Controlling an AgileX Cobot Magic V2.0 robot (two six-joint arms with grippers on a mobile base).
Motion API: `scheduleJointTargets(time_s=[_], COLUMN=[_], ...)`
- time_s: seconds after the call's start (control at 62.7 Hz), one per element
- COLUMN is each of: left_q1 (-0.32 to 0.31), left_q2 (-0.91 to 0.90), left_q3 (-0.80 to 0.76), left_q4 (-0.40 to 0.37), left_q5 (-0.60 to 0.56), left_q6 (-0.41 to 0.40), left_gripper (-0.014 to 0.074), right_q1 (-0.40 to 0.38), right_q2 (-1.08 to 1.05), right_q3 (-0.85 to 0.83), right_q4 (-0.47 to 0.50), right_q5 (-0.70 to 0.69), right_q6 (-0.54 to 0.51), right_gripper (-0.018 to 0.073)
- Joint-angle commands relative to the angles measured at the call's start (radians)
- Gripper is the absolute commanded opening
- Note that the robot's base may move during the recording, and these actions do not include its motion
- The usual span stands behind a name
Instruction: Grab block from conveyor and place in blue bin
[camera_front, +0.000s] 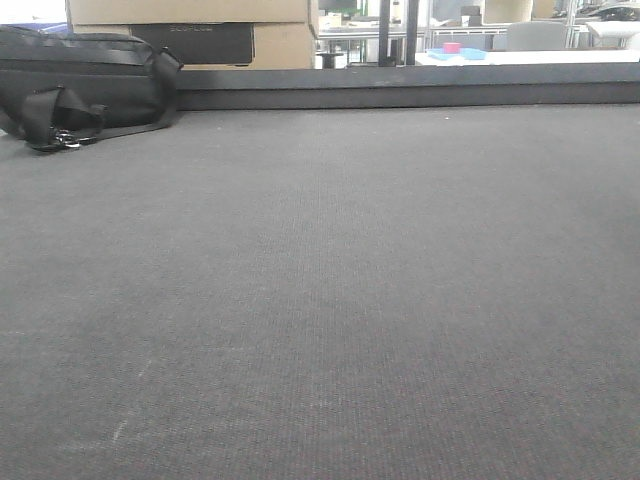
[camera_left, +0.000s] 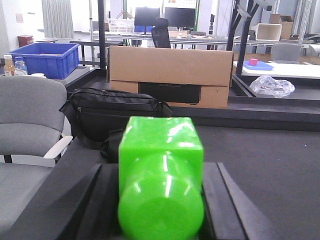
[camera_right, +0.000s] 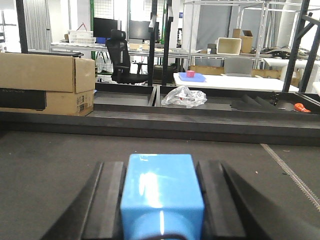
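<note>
The left claw (camera_left: 160, 166) is pinching a glossy green block (camera_left: 161, 185). Its two dark fingers (camera_left: 99, 197) press on the block's sides, and the block stands taller than they do. Beneath and ahead of this claw stretches the dark conveyor belt (camera_left: 270, 162).

Straight ahead of the left claw lies a black bag (camera_left: 112, 117), with a long cardboard box (camera_left: 170, 67) standing just behind it. Ahead and well off to the left, beyond a grey chair (camera_left: 30, 120), sits the blue bin (camera_left: 45, 59) (bottles (camera_left: 9, 64) stand just beside it), well apart from the green block. Ahead to the right lies a crumpled plastic bag (camera_left: 271, 86). Farther off that way a white table (camera_left: 295, 70) carries a blue tray (camera_left: 260, 66) with a small pink block (camera_left: 253, 61) on it.

The right claw (camera_right: 161, 165) is likewise clamped on a blue block (camera_right: 162, 195), with a finger touching it on either side. Ahead of this claw the belt runs up to a dark raised rim (camera_right: 160, 122). The cardboard box stands ahead to its left, and the plastic bag lies almost straight ahead past the rim.

The front view shows neither claw and neither block, only bare belt with the bag and box at its far left corner.
</note>
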Motion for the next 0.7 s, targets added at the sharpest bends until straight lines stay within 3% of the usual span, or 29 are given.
scheduleJointTargets(time_s=[0.0,0.686], left_q1=[-0.003,-0.003], left_q2=[-0.005,-0.005], left_q3=[0.002,0.002], left_q4=[-0.008,-0.008], left_q5=[-0.025,-0.025], left_q6=[-0.005,-0.005], left_gripper=[-0.0111,-0.0111], right_q1=[-0.005,-0.005], right_q2=[-0.003,-0.003], right_q3=[0.001,0.001], right_q4=[-0.007,-0.007], right_q5=[-0.026,-0.028], right_q6=[0.001,0.001], right_gripper=[-0.0162,-0.0162])
